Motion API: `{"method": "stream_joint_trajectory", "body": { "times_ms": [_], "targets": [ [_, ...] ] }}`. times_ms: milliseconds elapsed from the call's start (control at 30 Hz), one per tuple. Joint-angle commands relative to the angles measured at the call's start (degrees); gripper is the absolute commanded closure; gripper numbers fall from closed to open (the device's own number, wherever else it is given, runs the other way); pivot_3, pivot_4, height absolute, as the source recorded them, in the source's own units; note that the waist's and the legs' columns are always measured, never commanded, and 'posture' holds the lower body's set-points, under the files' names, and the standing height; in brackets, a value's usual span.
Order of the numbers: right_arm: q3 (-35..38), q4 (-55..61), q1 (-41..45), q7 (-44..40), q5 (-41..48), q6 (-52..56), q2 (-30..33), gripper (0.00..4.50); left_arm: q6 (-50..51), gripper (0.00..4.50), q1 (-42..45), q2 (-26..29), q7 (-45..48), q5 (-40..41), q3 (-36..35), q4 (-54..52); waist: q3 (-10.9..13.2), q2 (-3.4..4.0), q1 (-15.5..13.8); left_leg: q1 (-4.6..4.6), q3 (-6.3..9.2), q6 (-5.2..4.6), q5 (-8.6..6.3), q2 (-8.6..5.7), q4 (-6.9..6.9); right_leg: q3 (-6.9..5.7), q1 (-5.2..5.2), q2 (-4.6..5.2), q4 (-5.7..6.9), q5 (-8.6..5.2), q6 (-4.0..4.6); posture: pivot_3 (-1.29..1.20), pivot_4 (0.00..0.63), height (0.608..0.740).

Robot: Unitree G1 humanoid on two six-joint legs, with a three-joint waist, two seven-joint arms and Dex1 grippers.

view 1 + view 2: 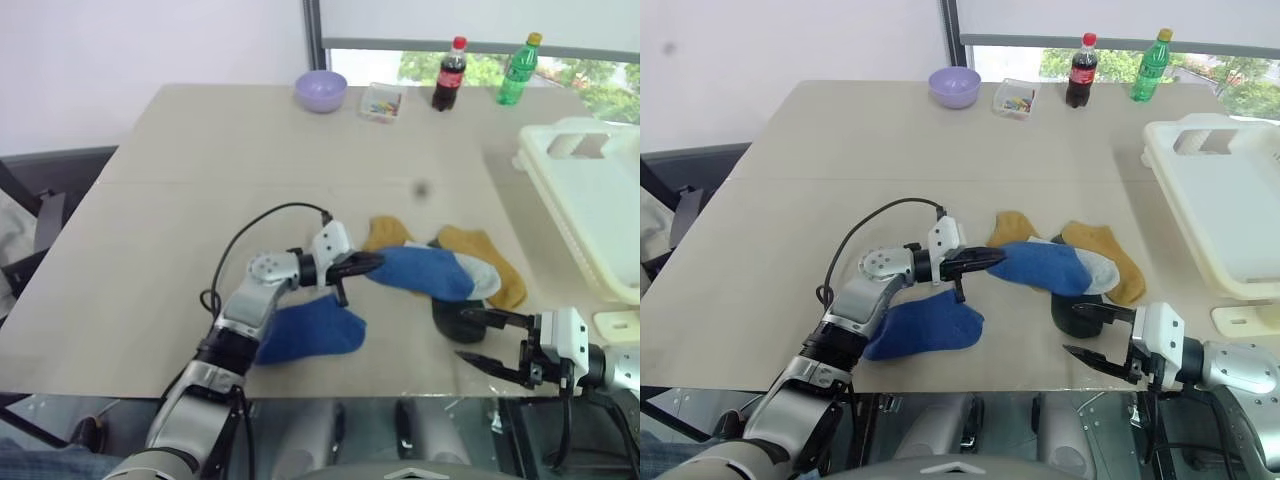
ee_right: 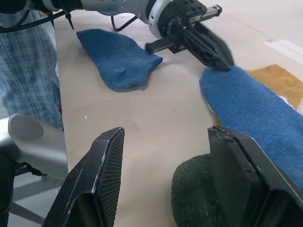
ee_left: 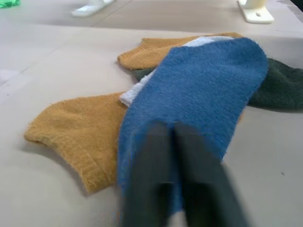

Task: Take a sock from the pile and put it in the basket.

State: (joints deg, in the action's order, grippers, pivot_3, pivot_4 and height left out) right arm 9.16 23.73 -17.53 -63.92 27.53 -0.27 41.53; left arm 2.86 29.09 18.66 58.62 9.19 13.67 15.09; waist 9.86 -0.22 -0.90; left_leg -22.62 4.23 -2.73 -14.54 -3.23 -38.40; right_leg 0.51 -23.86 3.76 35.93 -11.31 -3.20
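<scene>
Left gripper [image 1: 374, 263] pinched shut on cuff of blue sock [image 1: 425, 271], lying atop the pile [image 1: 470, 270], well left of the basket [image 1: 590, 205]. Right gripper [image 1: 478, 340] spread wide, empty, near pile's front edge.

Fuzzy knit cloth on the sock [image 3: 199, 90], royal blue with a soft nap; the mustard socks [image 3: 80, 130] show ribbed cuffs, same woolly texture. The surface [image 1: 200, 160] looks matt beige, smooth. The left end effector [image 1: 362, 265] has matt black fingers on a silvery metal-look wrist. The basket [image 1: 590, 200], at three o'clock, is smooth cream plastic. The bottles [image 1: 449, 75] gleam glossy.
</scene>
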Motion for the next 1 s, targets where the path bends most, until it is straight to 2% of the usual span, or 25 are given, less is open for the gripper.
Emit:
{"method": "stream_joint_trajectory", "body": {
  "times_ms": [33, 500, 767, 1000],
  "targets": [
    [0.29, 2.16, 0.31, 0.4, 0.89, -0.13, -0.1, 1.63, -1.25, 4.43, 0.65, -0.06, -0.22, 0.02, -0.44, -1.09, 0.0, 0.0, 0.0, 0.0, 0.0, 0.0, 0.0, 0.0, 0.0, 0.0, 0.0, 0.0, 0.0, 0.0, 0.0, 0.0, 0.15, 0.735],
    [0.12, 2.21, 0.19, 1.17, 0.65, -0.37, -0.32, 1.63, 1.37, 4.43, 2.07, -0.38, -0.53, 3.46, -3.99, -1.54, 0.0, 0.0, 0.04, 0.01, 0.0, 0.0, 0.0, 0.0, -0.01, 0.0, 0.0, -0.03, 0.01, 0.0, 0.0, 0.0, 0.15, 0.735],
    [0.06, 2.28, -0.14, 1.4, 0.57, -0.72, -0.63, 1.63, 3.21, 4.43, -0.21, 4.76, 2.12, 4.73, -5.55, -4.58, -0.01, 0.01, 0.07, 0.02, 0.0, 0.0, 0.0, 0.03, -0.01, 0.01, -0.01, -0.05, 0.03, 0.0, 0.01, 0.0, 0.15, 0.735],
    [0.1, 1.56, -0.04, 0.96, 0.61, -1.27, -0.53, 1.63, 0.95, 4.43, -4.45, 12.14, 4.25, 3.48, -7.1, -5.57, -0.01, 0.01, 0.05, 0.02, 0.0, 0.0, 0.0, 0.04, -0.01, 0.02, -0.01, -0.03, 0.03, 0.0, 0.02, 0.0, 0.15, 0.735]
  ]
}}
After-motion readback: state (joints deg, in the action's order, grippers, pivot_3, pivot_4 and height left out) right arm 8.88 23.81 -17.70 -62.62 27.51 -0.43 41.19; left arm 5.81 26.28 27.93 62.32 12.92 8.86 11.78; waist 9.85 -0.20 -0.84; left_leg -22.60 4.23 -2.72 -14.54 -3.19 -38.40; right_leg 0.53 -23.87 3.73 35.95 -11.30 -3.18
